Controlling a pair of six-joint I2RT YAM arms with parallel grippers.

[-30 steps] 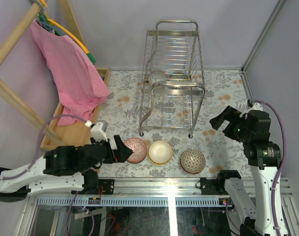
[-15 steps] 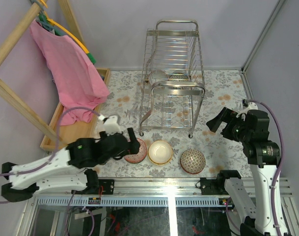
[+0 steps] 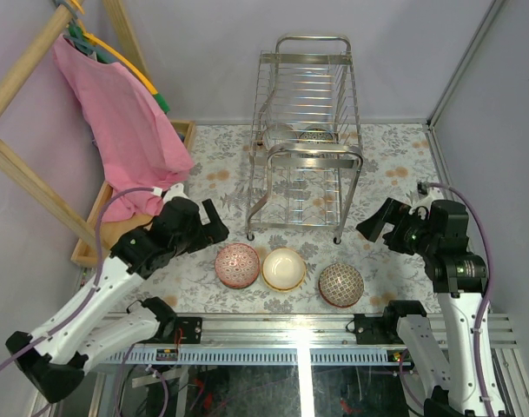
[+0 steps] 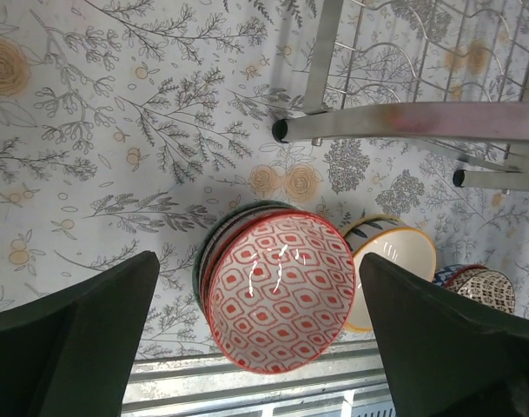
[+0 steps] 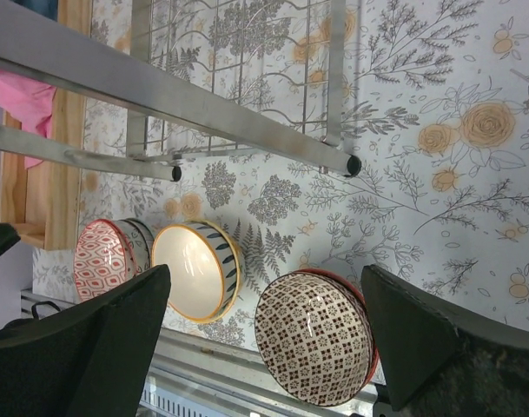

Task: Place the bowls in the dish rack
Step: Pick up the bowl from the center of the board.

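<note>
Pulling back from the red-patterned bowl stack (image 3: 237, 265), the left gripper (image 3: 214, 222) hung off the dish rack's (image 3: 306, 156) front-left corner, jaws spread and empty, probably to line up a rim grasp. The right gripper (image 3: 374, 224), also spread, waited at the front-right. The stack, a cream bowl (image 3: 283, 268) and a brown-checked bowl (image 3: 340, 284) sat in a row just before the rack's front legs, and another bowl (image 3: 314, 135) sat inside toward its rear.

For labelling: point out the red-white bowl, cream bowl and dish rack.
red-white bowl (image 4: 277, 291): left wrist view, its inside.
cream bowl (image 3: 283, 268): top external view, its inside.
dish rack (image 3: 316, 150): top external view, front upper rail.
</note>
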